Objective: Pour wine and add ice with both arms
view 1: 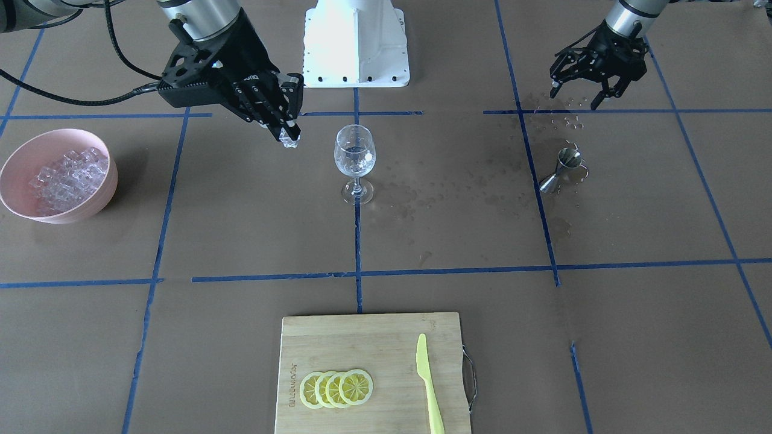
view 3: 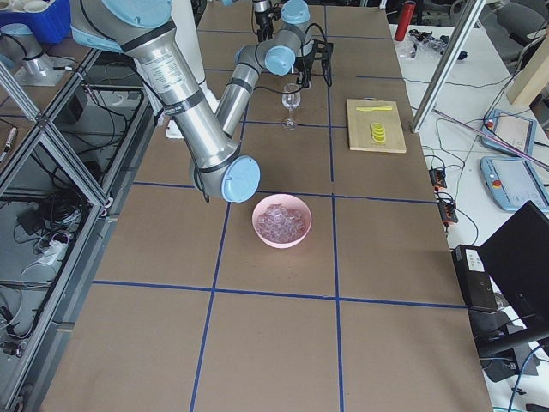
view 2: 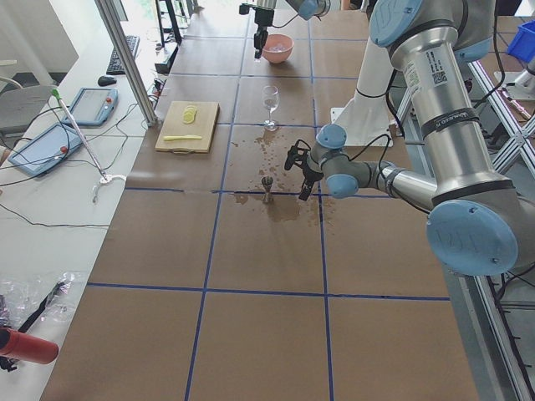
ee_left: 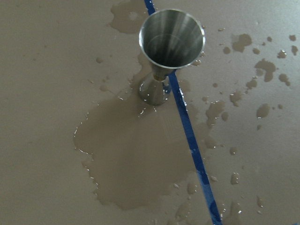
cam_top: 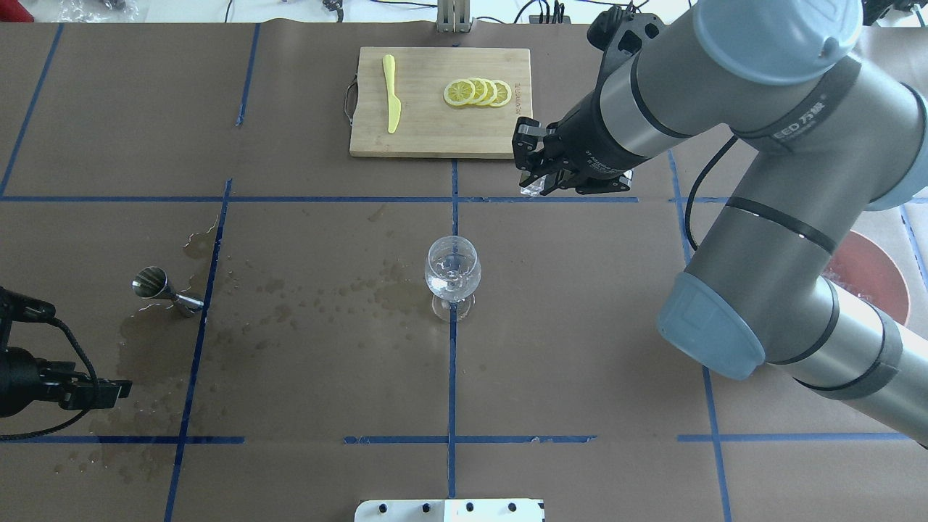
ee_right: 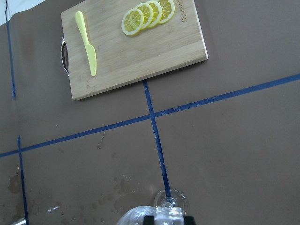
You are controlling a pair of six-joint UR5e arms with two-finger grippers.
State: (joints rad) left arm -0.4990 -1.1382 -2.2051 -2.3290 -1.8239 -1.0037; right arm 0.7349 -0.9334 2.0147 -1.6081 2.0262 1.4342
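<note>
Presently right fingers [view 1: 276, 119] clench an ice cube [view 1: 291, 143], left fingers [view 1: 606, 95] released; centre it over the glass [view 1: 354, 158] before dropping.

1. A wooden cutting board [view 1: 374, 343] lies flat on the brown table [view 1: 241, 337], with a metal handle [view 1: 471, 377] on one short edge.
2. Four yellow lemon slices [view 1: 336, 388] overlap in a row on the board, at the end away from the handle.
3. A pale green knife [view 1: 429, 383] lies on the board beside the handle, apart from the slices.
4. A white pedestal [view 1: 356, 42] stands across the table from the board.
</note>
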